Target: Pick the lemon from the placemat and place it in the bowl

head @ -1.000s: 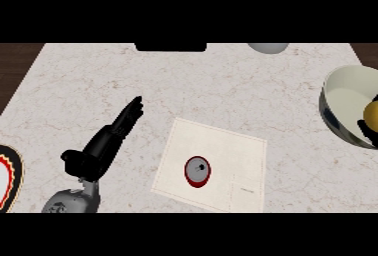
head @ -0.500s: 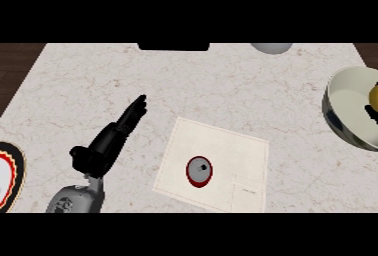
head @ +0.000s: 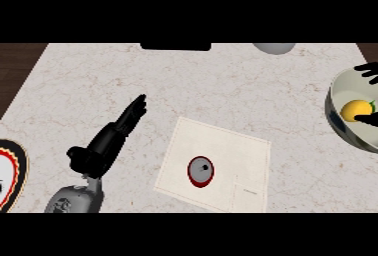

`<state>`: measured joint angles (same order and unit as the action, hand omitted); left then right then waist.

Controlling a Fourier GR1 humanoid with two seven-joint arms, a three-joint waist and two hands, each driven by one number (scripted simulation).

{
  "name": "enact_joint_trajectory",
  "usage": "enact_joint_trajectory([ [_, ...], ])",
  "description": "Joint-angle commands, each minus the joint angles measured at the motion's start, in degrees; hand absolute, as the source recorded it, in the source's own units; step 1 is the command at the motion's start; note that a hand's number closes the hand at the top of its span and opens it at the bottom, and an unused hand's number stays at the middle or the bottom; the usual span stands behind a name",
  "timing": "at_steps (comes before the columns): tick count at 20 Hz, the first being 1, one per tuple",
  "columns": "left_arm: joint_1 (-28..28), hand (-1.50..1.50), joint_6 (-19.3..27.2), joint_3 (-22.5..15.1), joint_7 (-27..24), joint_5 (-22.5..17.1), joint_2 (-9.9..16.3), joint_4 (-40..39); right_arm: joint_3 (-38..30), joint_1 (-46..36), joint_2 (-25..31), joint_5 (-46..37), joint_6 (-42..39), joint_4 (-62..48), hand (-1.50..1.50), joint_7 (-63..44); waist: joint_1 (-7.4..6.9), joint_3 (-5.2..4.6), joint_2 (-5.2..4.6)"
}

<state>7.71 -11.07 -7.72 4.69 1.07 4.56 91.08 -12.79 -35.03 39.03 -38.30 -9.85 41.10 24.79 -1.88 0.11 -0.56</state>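
Note:
The yellow lemon (head: 356,107) lies inside the pale bowl (head: 334,117) at the counter's right edge. My right hand (head: 368,71) shows only partly at that edge. Its fingers are spread above the bowl's far rim, clear of the lemon, and its thumb tip sits just below the lemon, so the hand looks open. The beige placemat (head: 221,150) lies in the middle of the counter. My left hand (head: 111,140) rests open left of the mat, fingers straight and pointing away, touching nothing.
A small grey round object with a red rim (head: 199,171) sits on the placemat. A dark-rimmed plate (head: 13,172) shows at the left edge. A grey round item (head: 274,48) and a black object (head: 175,46) stand at the counter's far edge.
The lemon has come in from the right edge to the inside of the bowl, and the right hand's fingers now show above the bowl. The left hand has drifted slightly right.

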Motion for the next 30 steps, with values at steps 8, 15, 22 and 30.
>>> enact_joint_trajectory([
  [8, -0.4, 0.0, 1.5, -1.4, 0.9, 1.5, -1.8, 1.5, -14.7, -9.5, 4.0, 11.1, 2.1, -16.1, -1.5, 4.4, 0.23, 0.04, 0.07],
  [15, 1.1, 0.0, 0.3, -0.2, -0.7, 1.1, -1.0, -1.1, -20.6, -9.3, 13.6, 15.2, -3.8, -26.0, -1.5, 5.3, 0.08, 0.12, -0.43],
  [22, -0.8, 0.0, 0.3, -0.9, -0.4, 0.7, -1.7, 1.4, -26.7, -4.4, 22.0, 20.1, -9.9, -31.1, -1.5, 8.8, -0.3, 0.39, -0.7],
  [30, 0.1, 0.0, -0.2, -0.5, 0.6, 0.8, -0.8, 1.2, -27.5, 1.5, 25.8, 20.5, -17.2, -33.0, -1.5, 13.3, -0.52, 0.66, -0.98],
])
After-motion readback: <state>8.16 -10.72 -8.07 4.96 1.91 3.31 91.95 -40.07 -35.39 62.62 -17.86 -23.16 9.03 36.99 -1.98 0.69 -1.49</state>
